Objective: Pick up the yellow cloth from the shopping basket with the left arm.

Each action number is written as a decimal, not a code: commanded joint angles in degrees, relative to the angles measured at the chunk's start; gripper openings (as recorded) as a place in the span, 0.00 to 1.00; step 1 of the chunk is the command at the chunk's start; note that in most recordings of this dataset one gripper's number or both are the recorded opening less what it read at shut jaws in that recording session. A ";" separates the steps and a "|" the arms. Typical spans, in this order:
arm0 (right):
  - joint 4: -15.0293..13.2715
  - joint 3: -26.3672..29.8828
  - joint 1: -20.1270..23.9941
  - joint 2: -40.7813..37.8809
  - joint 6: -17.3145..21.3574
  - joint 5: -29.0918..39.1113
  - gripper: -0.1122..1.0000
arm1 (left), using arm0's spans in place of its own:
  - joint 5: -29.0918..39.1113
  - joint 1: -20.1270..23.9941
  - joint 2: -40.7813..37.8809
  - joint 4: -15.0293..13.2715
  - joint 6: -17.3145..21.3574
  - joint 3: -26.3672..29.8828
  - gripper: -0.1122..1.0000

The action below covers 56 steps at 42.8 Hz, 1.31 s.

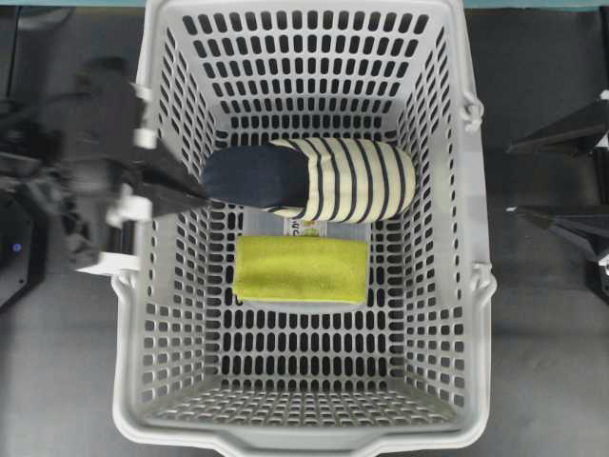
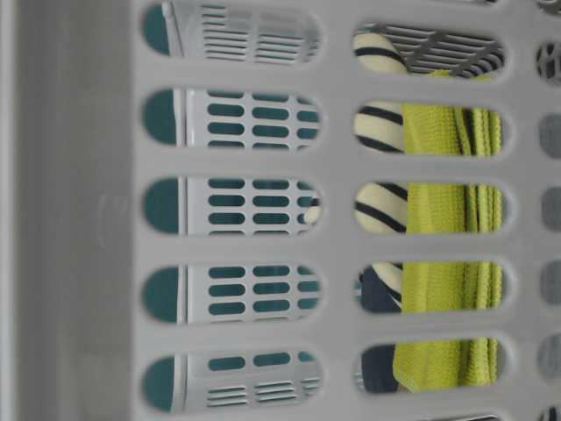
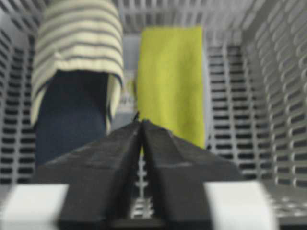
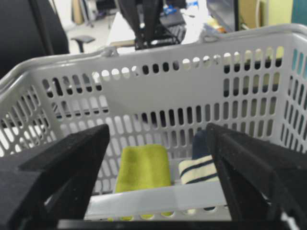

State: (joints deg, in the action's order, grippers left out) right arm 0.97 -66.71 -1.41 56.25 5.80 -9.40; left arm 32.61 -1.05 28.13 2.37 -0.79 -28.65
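no text, brand or number can be read anywhere. a small printed label [image 1: 303, 227] shows between the striped slipper [image 1: 324, 179] and the yellow cloth [image 1: 302, 268] in the shopping basket [image 1: 157, 314] (its print is too small and blurred to make out).

This looks like an office or lab room: beyond the right gripper [image 4: 158, 177] and the far wall of the shopping basket [image 4: 158, 91] stand an office chair [image 4: 84, 39], a cluttered table [image 4: 144, 26] and dark monitors [image 4: 223, 12].
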 commanded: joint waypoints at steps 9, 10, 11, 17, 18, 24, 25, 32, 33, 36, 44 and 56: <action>0.09 1.41 -0.09 -0.09 -0.35 -0.44 0.79 | 7.38 -2.29 -11.51 0.26 0.09 12.22 0.77; 0.09 1.41 -0.09 0.00 -0.35 -0.53 0.79 | 8.09 -2.55 -12.48 0.26 0.09 13.18 0.81; 0.09 1.41 -0.09 -0.09 -0.35 -0.62 0.79 | 8.79 -2.72 -13.62 0.26 0.09 14.24 0.84; 0.09 1.41 -0.09 0.00 -0.35 -0.62 0.79 | 12.48 -4.39 -20.30 0.26 0.09 20.13 0.91; 0.00 1.41 -0.09 0.00 -0.35 -0.62 0.79 | 13.10 -4.57 -21.27 0.26 0.09 21.01 0.91; 0.09 1.23 -0.09 0.00 -0.44 -0.70 0.79 | 16.88 -5.19 -27.69 0.26 0.00 25.05 0.90; 0.09 1.23 -0.18 0.00 -0.44 -0.70 0.79 | 17.49 -5.27 -28.56 0.26 0.00 25.49 0.90; 0.09 0.97 -0.09 0.00 -0.44 -0.70 0.79 | 19.86 -5.45 -34.54 0.26 -1.14 26.63 0.90; 0.09 0.97 -0.09 0.00 -0.44 -0.70 0.79 | 19.86 -5.45 -35.42 0.26 -1.05 26.46 0.90; 0.09 0.97 -0.09 0.09 -0.44 -0.70 0.79 | 19.78 -5.36 -36.83 0.26 -0.70 26.19 0.90; 0.00 0.97 -0.09 0.18 -0.44 -0.70 0.79 | 19.60 -4.39 -39.55 0.26 -0.09 25.49 0.90; 0.09 0.62 -0.09 0.18 -0.44 -0.70 0.79 | 16.61 -3.43 -39.90 0.26 -0.18 22.85 0.90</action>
State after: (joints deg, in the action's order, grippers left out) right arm 1.05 -66.71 -1.41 56.78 5.54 -9.49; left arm 50.63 -4.39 -12.13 2.46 -0.88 -4.92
